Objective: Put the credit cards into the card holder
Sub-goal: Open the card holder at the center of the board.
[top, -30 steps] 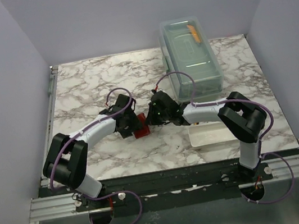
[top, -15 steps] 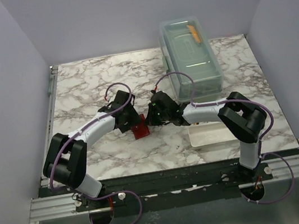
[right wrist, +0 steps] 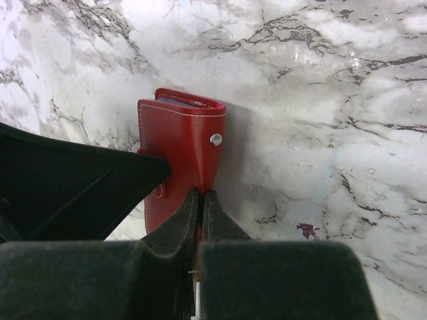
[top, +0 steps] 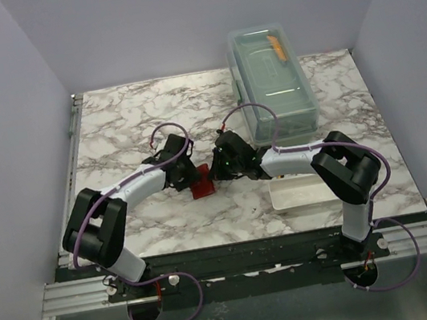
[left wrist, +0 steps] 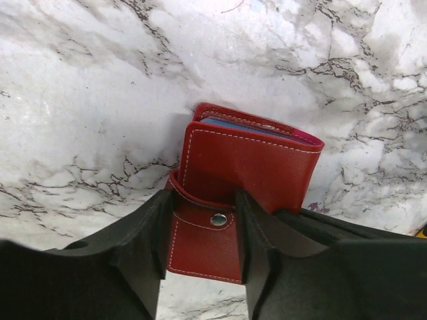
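Note:
The red card holder [top: 201, 186] lies on the marble table between both grippers. In the left wrist view the card holder [left wrist: 250, 163] shows a blue card edge [left wrist: 230, 125] in its top slot. Its snap flap [left wrist: 207, 233] sits between my left gripper's [left wrist: 204, 200] fingers, which touch both flap edges. In the right wrist view my right gripper [right wrist: 200, 195] is pinched shut on the right edge of the card holder [right wrist: 180, 133]. From above, the left gripper [top: 184, 177] and the right gripper [top: 217, 171] meet at the holder. No loose card shows.
A clear plastic box [top: 272, 78] with an orange item inside stands at the back right. A white tray [top: 304, 192] lies at the front right beside the right arm. The left arm's black finger [right wrist: 80, 187] crosses the right wrist view.
The left gripper drew slightly back to the left, then came in again to the holder. The holder and the right gripper have barely moved.

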You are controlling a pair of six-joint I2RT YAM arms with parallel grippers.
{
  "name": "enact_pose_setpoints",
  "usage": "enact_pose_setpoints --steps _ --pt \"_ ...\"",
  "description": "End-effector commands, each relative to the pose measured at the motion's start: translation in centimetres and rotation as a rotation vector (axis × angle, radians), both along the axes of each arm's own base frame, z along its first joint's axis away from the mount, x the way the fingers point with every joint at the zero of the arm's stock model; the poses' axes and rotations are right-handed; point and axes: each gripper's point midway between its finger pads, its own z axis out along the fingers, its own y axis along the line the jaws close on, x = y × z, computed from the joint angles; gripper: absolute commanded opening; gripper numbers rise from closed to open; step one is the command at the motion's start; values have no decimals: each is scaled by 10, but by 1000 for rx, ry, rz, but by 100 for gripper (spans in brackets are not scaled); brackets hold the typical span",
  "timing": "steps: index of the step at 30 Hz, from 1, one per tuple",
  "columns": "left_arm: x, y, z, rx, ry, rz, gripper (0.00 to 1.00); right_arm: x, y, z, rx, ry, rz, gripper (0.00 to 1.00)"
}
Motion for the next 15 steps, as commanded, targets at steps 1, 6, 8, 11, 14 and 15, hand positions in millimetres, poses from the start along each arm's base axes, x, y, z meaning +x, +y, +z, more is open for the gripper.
enact_pose_setpoints --steps 1,6,8,11,14,15 --pt "-24 9 -24 22 62 -11 39 -1 -1 0 -12 -9 -1 0" --pt "-30 7 -12 -41 4 -21 22 0 -5 -6 -36 -3 -16 0" --pt "-31 5 -3 -75 -31 -34 15 2 -9 -12 -60 -2 -34 0" --pt "-29 -1 16 -136 -104 -63 4 3 -16 -22 -103 5 -50 0" --pt "-30 -7 39 -203 -179 -91 2 2 -17 -22 -148 -9 11 0" --pt "-30 -8 45 -221 -197 -95 2 -1 -18 -19 -172 -22 58 2"
